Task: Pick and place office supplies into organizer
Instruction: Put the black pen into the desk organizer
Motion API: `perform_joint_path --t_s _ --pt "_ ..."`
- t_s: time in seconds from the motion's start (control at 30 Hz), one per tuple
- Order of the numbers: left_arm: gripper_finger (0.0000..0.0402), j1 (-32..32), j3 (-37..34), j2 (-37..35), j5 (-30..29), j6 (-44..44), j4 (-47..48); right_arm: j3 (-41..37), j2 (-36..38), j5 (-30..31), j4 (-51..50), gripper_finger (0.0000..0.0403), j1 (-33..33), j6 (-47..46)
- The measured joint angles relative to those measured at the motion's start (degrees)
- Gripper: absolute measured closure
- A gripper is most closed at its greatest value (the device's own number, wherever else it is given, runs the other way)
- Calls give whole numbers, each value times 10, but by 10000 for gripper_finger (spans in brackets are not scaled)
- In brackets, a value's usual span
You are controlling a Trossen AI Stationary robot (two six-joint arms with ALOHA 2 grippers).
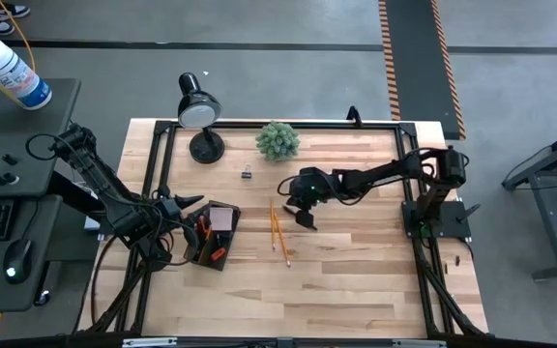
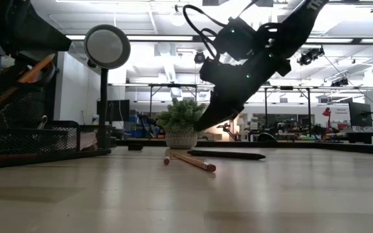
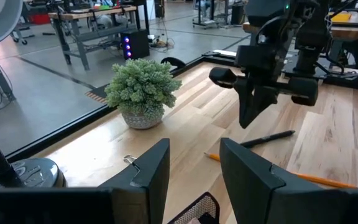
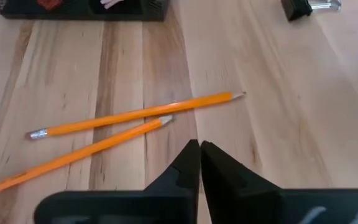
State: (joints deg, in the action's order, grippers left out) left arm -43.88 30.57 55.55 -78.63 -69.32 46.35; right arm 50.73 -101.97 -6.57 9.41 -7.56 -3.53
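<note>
Two yellow-orange pencils lie side by side on the table's middle. A dark pen lies on the wood just beyond them. My right gripper hangs shut and empty a little above the pen and pencils, slanting down. A small black binder clip lies nearer the far edge. The black mesh organizer stands at the left and holds some items. My left gripper waits open beside its far left corner.
A green spiky plant in a pale pot and a black desk lamp stand along the far edge. A black frame borders the table. Bare wood stretches along the near half of the table.
</note>
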Motion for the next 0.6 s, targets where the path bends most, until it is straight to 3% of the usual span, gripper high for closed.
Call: perform_joint_path --t_s 0.33,0.6 --pt "273 0 0 0 -3 0 0 2 0 103 -19 337 45 -47" --pt "273 0 0 0 -4 0 0 2 -21 137 -15 289 61 -102"
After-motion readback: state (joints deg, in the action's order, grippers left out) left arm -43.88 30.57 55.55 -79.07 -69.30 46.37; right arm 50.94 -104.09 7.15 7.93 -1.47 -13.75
